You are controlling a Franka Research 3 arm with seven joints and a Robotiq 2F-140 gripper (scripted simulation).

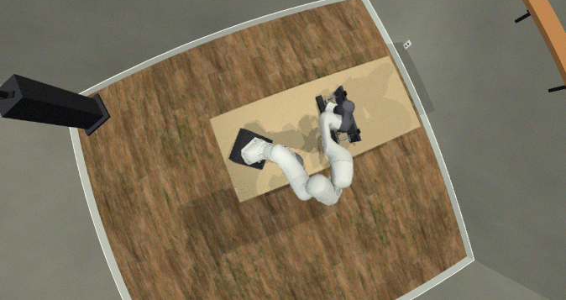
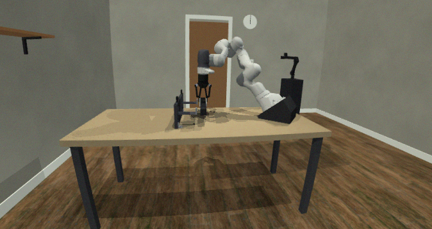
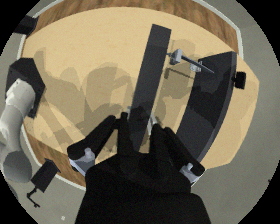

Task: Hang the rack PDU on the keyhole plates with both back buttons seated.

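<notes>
The rack PDU (image 3: pixel 147 83) is a long dark bar. My gripper (image 3: pixel 138 113) is shut on it near its middle and points straight down. In the exterior view the gripper (image 2: pixel 203 98) holds the PDU (image 2: pixel 203 110) upright on its long edge, low over the table. The dark stand with the keyhole plates (image 2: pixel 177 111) is a short way to its left. Thin silver rods (image 2: pixel 190 113) span the gap between stand and PDU. In the wrist view one silver pin (image 3: pixel 184 59) shows between the PDU and the stand (image 3: pixel 213 106). I cannot tell whether the buttons touch the slots.
My arm's black base wedge (image 2: pixel 279 111) sits at the table's right end, with a black pillar (image 2: pixel 291 89) behind it. From above, the arm hides most of the PDU and stand (image 1: pixel 356 133). A wooden wall shelf (image 2: pixel 22 33) hangs far left.
</notes>
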